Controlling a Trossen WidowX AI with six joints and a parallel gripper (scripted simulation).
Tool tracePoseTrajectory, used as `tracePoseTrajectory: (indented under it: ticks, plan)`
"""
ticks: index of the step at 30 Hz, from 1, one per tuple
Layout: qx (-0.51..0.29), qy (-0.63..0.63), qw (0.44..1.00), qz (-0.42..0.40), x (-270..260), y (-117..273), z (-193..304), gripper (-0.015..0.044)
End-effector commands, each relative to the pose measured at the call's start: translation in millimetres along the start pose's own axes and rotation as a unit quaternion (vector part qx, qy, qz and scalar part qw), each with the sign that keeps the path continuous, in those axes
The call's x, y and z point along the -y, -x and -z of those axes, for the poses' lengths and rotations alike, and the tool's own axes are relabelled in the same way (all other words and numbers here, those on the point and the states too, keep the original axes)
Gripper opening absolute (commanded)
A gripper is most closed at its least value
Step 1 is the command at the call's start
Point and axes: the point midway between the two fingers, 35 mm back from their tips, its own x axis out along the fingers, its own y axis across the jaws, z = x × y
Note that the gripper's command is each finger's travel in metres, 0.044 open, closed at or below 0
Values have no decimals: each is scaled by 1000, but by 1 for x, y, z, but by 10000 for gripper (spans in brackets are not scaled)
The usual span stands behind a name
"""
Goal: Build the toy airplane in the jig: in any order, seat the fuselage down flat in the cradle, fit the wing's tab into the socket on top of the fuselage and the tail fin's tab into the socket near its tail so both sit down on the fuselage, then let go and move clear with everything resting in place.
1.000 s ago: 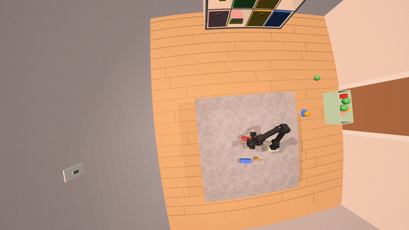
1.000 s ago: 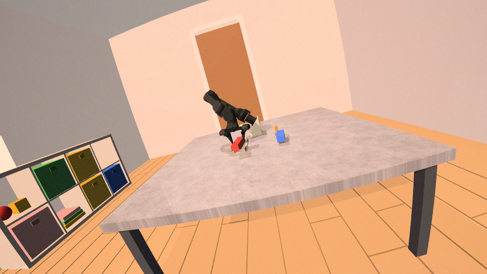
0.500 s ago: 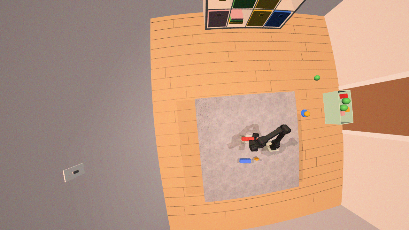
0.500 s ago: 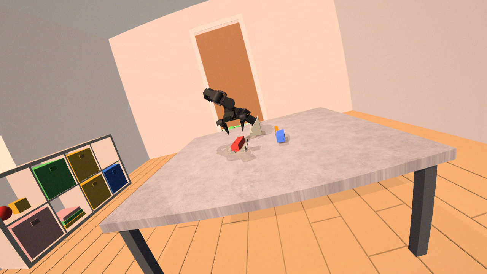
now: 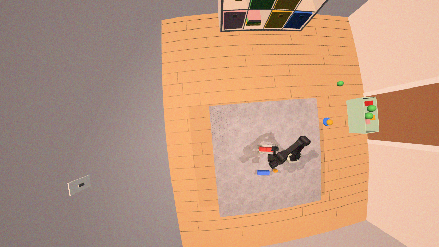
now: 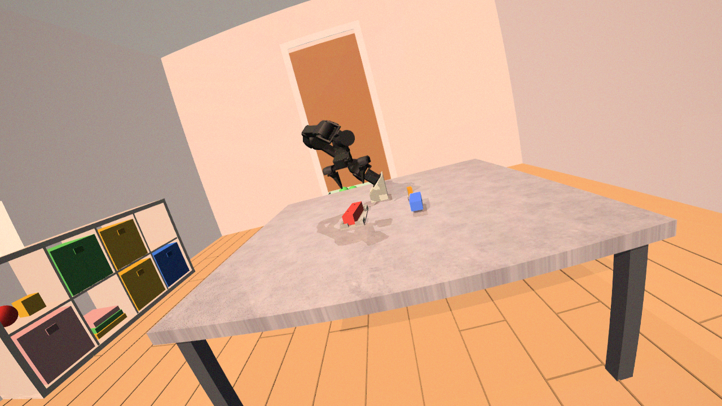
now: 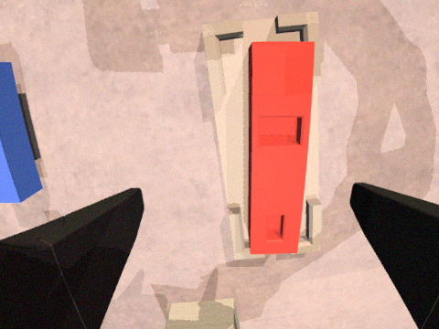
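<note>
The red fuselage (image 5: pixel 265 149) (image 6: pixel 352 212) (image 7: pixel 280 183) lies in the cream cradle (image 5: pixel 267 145) (image 7: pixel 215 68), sockets up. In the wrist view its far end sits towards the cradle's right wall and hides part of it; I cannot tell whether it is fully flat. Both sockets are empty. My gripper (image 6: pixel 351 184) (image 7: pixel 248 196) is open and empty above the fuselage's tail end, fingers well clear on either side. The blue wing (image 5: pixel 263 173) (image 6: pixel 415 202) (image 7: pixel 17 137) lies on the table beside the cradle. The small orange tail fin (image 5: pixel 275 170) (image 6: pixel 409 190) lies near the wing, outside the wrist view.
The pale arm base (image 5: pixel 293 159) (image 6: pixel 378 193) stands on the grey table (image 5: pixel 233 190) (image 6: pixel 454 262), behind the cradle in the exterior view. A shelf (image 5: pixel 260 30) and a pale green toy bin (image 5: pixel 356 116) stand off the table.
</note>
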Motion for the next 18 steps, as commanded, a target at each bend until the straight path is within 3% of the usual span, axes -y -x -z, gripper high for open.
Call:
tracePoseTrajectory:
  ticks: [1, 14, 18]
  plan:
    - [-2, 1, 1000, -10, -43, -1, -11, 440]
    - [-5, 8, 1000, 6, -223, -25, -14, 440]
    - [-5, 8, 1000, 8, -231, -28, -11, 440]
